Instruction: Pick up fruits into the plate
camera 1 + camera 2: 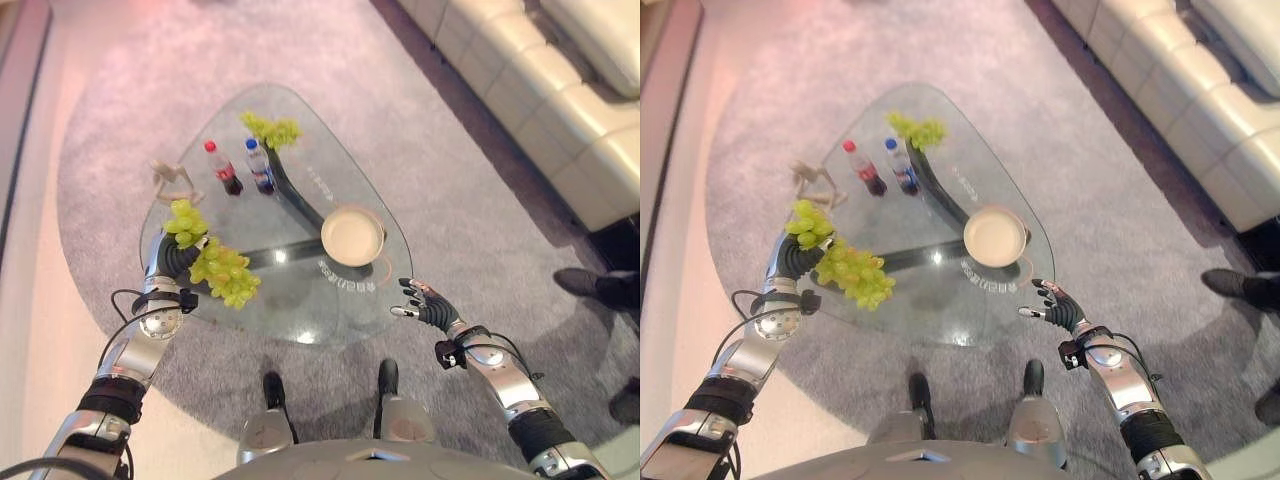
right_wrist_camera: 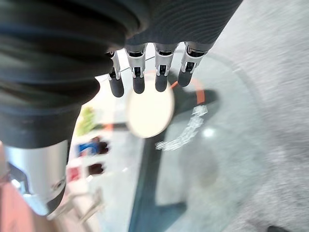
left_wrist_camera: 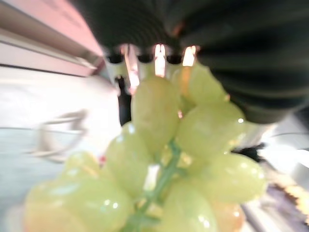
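My left hand [image 1: 176, 260] is shut on a bunch of green grapes [image 1: 222, 272], held over the near left part of the glass table [image 1: 300, 305]. Part of the bunch [image 1: 184, 221] sticks out on the hand's far side. Up close, the grapes [image 3: 159, 159] hang right under the hand's cover. A second bunch of grapes [image 1: 270, 128] lies at the table's far edge. The cream plate [image 1: 352, 235] stands empty at the near right of the table. My right hand [image 1: 424, 303] hovers open just off the table's near right edge, its fingers [image 2: 139, 82] straight towards the plate [image 2: 149, 113].
A cola bottle [image 1: 222, 167] and a blue-labelled bottle of dark cola stand at the table's far middle. A small pale figure [image 1: 172, 180] sits at the left edge. A cream sofa [image 1: 560, 90] runs along the far right. A person's shoes [image 1: 588, 284] are at the right.
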Tool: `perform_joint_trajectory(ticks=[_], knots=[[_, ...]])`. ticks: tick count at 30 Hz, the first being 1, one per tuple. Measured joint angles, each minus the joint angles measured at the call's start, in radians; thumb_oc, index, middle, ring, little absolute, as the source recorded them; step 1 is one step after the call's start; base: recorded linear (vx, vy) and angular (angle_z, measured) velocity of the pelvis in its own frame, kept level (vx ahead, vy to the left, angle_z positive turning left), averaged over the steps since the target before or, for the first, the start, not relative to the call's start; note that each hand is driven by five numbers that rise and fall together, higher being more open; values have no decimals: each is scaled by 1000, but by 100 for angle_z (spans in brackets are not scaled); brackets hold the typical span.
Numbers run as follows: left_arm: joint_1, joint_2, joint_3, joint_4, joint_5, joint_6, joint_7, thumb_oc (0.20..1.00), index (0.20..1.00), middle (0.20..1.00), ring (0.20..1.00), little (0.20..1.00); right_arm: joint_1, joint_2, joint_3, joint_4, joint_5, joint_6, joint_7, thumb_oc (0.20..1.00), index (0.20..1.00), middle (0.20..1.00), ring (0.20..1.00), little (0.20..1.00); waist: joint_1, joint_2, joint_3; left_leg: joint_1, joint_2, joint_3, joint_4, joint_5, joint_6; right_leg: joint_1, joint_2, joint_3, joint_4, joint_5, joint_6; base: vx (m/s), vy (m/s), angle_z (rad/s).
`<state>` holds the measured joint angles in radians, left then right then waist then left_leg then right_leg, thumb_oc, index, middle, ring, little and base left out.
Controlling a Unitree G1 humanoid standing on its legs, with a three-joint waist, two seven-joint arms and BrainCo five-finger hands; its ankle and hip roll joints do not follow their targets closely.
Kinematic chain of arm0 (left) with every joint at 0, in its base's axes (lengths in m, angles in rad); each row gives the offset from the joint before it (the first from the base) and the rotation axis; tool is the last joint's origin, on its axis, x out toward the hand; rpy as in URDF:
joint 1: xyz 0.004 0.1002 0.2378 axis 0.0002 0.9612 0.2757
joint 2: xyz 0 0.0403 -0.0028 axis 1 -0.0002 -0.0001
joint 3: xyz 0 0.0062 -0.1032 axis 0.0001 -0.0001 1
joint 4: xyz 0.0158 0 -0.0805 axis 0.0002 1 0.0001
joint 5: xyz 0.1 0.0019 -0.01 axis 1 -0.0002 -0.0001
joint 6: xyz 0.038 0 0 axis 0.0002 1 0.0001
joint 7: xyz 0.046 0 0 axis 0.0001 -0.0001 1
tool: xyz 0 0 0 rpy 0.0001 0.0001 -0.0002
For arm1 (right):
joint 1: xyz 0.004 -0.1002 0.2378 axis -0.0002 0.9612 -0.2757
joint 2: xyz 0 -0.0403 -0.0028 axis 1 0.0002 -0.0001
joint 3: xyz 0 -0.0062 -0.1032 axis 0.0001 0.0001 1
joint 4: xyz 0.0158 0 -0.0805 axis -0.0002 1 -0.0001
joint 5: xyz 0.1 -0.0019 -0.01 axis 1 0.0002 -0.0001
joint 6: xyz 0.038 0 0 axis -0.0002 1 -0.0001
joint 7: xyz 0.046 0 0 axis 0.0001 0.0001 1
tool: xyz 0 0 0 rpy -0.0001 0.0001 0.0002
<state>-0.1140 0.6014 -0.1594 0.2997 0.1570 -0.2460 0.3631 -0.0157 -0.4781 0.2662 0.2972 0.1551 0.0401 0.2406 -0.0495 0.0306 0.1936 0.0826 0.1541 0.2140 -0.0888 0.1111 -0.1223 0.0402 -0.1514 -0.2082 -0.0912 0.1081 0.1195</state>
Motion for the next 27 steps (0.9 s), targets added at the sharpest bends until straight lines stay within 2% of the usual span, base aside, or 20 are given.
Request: perform_joint_trajectory(ticks=[5,11,15,20,27], knots=[[-1,0,1,-82,-19,0,-95,200,200,200,200,200,-78,-62,32,-75,-1,53,75,1000,1000,1000,1000,1000,4,-1,-24,39,6,-1,0,-2,-2,38,7,0,0,0,0,71,-26,-1],[-2,5,1,-188,-81,7,-230,200,200,200,200,200,-113,-68,59,-159,4,153,157,1000,1000,1000,1000,1000,39,-8,-46,55,7,-1,-1,-8,1,55,5,0,-1,-4,4,26,-9,0],[-7,56,-3,-253,-143,9,-354,200,200,200,200,200,-157,-79,112,-186,36,227,254,1000,1000,1000,1000,1000,47,-18,-70,52,5,-2,-1,-8,1,54,1,-2,-1,-3,3,-4,-2,1],[-61,121,-57,-286,-217,49,-442,200,200,200,200,200,-270,-131,175,-280,149,308,352,1000,1000,1000,1000,1000,48,-19,-73,52,3,-2,-1,-7,1,54,-1,-2,0,0,0,0,0,0],[-107,117,-129,-305,-321,88,-496,200,200,200,200,200,-362,-126,271,-444,398,434,393,1000,1000,1000,1000,1000,49,-23,-86,53,3,-2,0,-5,-2,55,3,-2,0,0,0,0,0,0]])
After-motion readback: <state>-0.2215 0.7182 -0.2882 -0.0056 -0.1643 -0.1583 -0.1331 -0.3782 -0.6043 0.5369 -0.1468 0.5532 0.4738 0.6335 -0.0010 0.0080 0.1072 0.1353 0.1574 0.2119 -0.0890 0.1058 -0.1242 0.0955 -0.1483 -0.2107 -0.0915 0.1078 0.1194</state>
